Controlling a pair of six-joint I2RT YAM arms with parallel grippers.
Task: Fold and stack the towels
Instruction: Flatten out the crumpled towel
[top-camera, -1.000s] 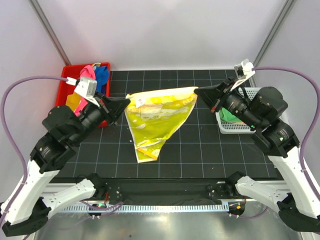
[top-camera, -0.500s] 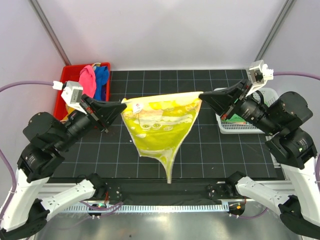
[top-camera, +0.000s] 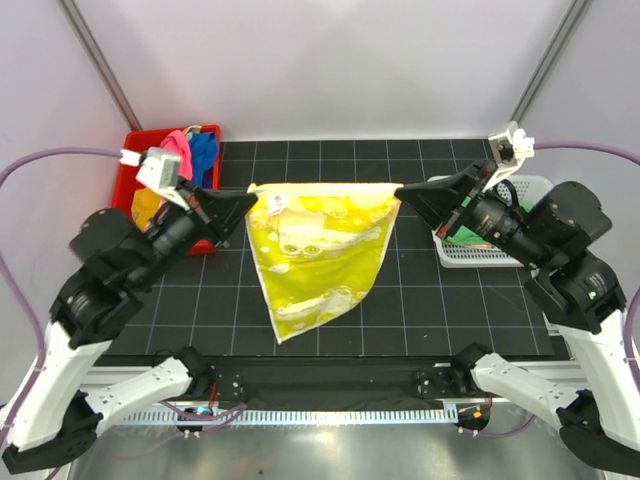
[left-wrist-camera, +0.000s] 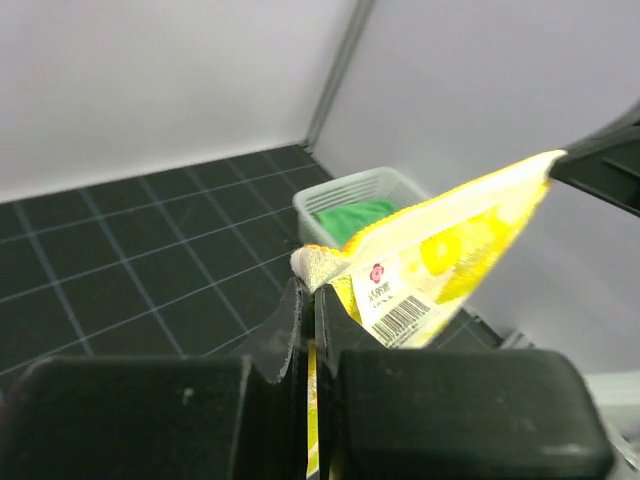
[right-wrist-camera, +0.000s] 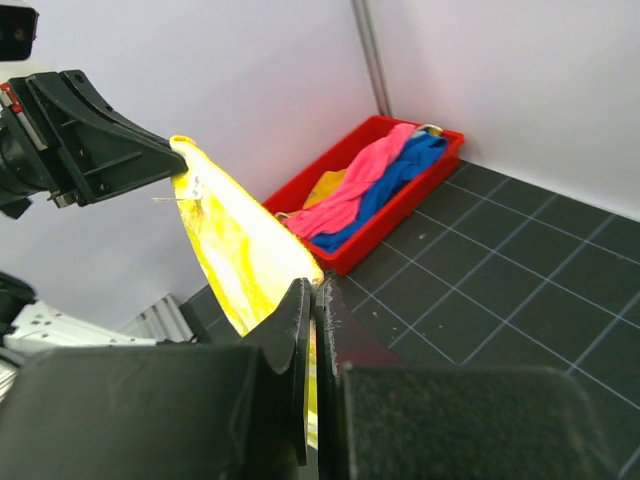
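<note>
The yellow towel (top-camera: 318, 255) is hanging spread above the worktop (top-camera: 430, 300), its top edge stretched taut between the arms. The left jaws are pinching one upper corner tightly, the right jaws are clamping the other, and its lower tip is dangling.

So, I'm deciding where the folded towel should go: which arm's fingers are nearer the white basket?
Right. The right fingers pinch the yellow towel's corner close by the white basket; the left fingers hold the opposite corner, over by the red bin.
</note>
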